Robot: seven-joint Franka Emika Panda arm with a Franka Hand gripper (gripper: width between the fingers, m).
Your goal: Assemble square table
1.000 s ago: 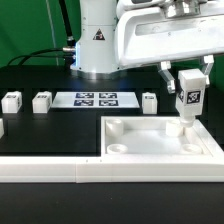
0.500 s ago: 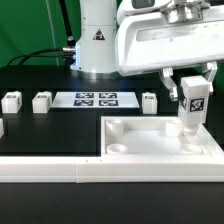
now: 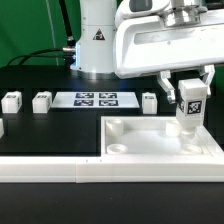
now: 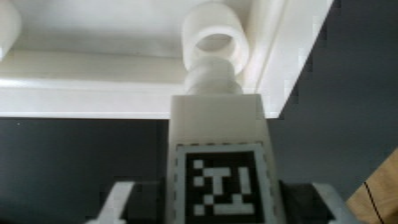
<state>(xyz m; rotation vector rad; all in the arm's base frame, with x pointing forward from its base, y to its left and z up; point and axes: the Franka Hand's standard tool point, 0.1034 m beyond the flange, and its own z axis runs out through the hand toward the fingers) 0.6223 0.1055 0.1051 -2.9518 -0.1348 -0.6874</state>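
Note:
The white square table top point(image 3: 150, 140) lies on the black table at the exterior view's right, tray side up with raised rim and corner sockets. My gripper point(image 3: 189, 88) is shut on a white tagged leg point(image 3: 189, 104) and holds it upright over the near right corner socket, its lower end at or just above the socket. In the wrist view the leg point(image 4: 221, 150) runs from the jaws down to the round socket point(image 4: 217, 42) in the tray corner. Three loose legs stand on the table, at the left point(image 3: 11, 100), next to it point(image 3: 41, 101) and near the tray point(image 3: 149, 101).
The marker board point(image 3: 94, 99) lies flat behind the tray, between the loose legs. A long white L-shaped rail point(image 3: 60, 170) runs along the front edge. The robot base point(image 3: 95, 45) stands at the back. Another white piece shows at the far left edge point(image 3: 2, 127).
The gripper with the leg has lowered a little toward the corner socket. Nothing else has moved.

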